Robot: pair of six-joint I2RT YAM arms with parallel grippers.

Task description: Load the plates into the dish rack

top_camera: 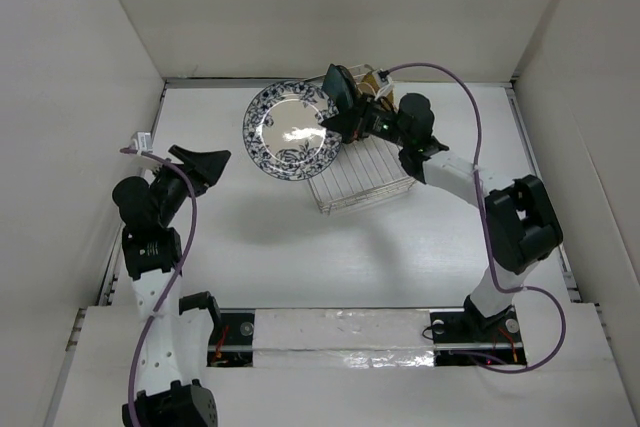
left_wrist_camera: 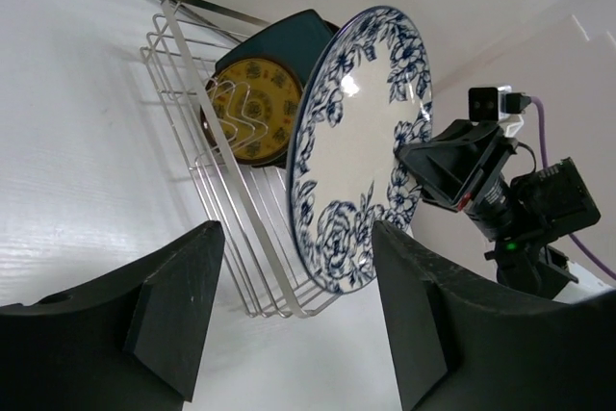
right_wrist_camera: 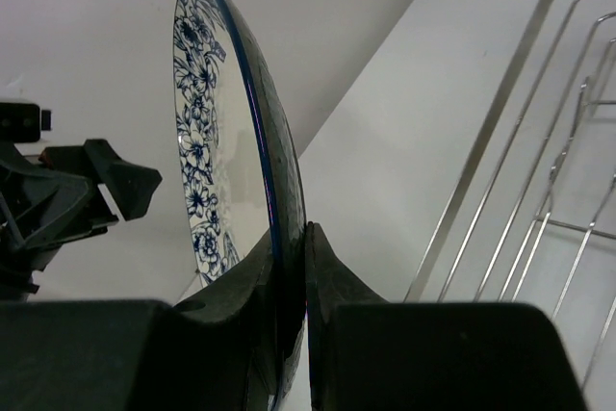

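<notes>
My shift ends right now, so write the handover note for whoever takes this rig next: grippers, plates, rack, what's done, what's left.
Grippers: the right gripper is shut on the rim of the blue-white floral plate, held tilted well over at the left edge of the dish rack, apparently not seated. The left gripper is open and empty, off to the left.
Done: the yellow patterned plate and the dark teal plate stand in the rack.
Left: seat the held plate between prongs and release it. No other plates are in view.

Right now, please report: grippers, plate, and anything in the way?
Left gripper open, empty. Right gripper shut on blue-white floral plate, tilted well over at dish rack edge. Yellow plate and dark teal plate at far end; near slots free.
</notes>
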